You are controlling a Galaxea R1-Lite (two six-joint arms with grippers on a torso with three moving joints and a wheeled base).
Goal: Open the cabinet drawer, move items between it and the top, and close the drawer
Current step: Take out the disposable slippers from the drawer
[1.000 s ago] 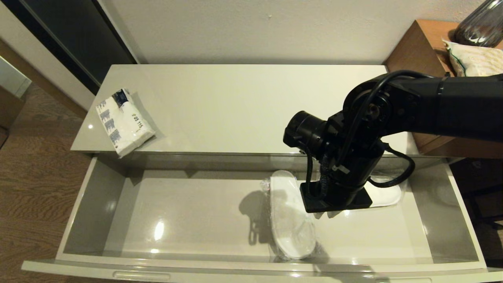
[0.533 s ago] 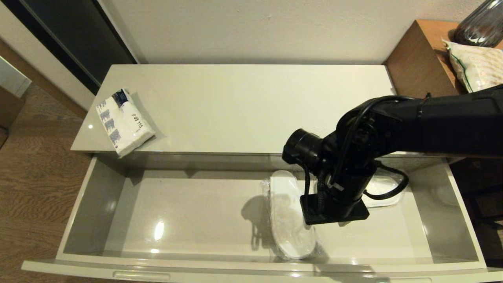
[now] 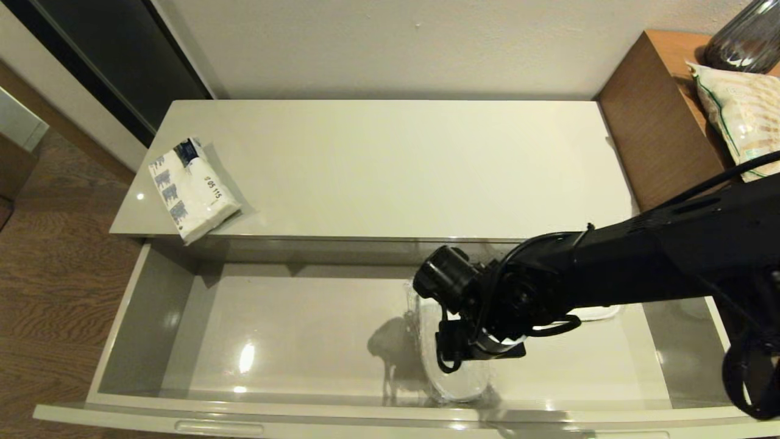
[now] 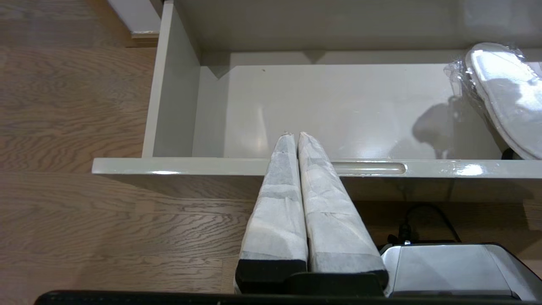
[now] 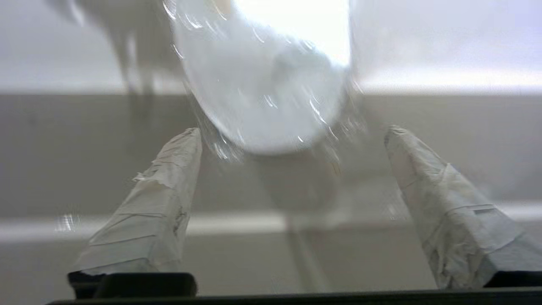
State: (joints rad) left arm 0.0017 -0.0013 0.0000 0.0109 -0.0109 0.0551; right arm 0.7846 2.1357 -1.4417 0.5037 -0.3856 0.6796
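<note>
The cabinet drawer [image 3: 125,317] stands pulled fully out. White slippers in clear wrap [image 3: 456,381] lie on its floor right of the middle, and a second slipper end [image 3: 600,313] peeks out behind my right arm. My right gripper [image 5: 292,130] is low inside the drawer, open, with its fingers either side of the rounded slipper end [image 5: 262,97] and not touching it. The tissue pack [image 3: 192,189] lies on the top [image 3: 390,164] at its front left corner. My left gripper [image 4: 295,135] is shut and empty, parked in front of the drawer's front rim [image 4: 169,166]. No black ring is visible.
A taller brown wooden table [image 3: 658,122] stands to the right with a green-trimmed patterned bag [image 3: 740,116] and a glass vase [image 3: 746,36]. Wooden floor [image 3: 55,274] lies left of the cabinet. A slot notch [image 4: 368,168] sits in the drawer's front rim.
My right arm has dropped from above the drawer down into it and shifted left and toward the front, over the wrapped slipper. Tissue pack and drawer have not moved.
</note>
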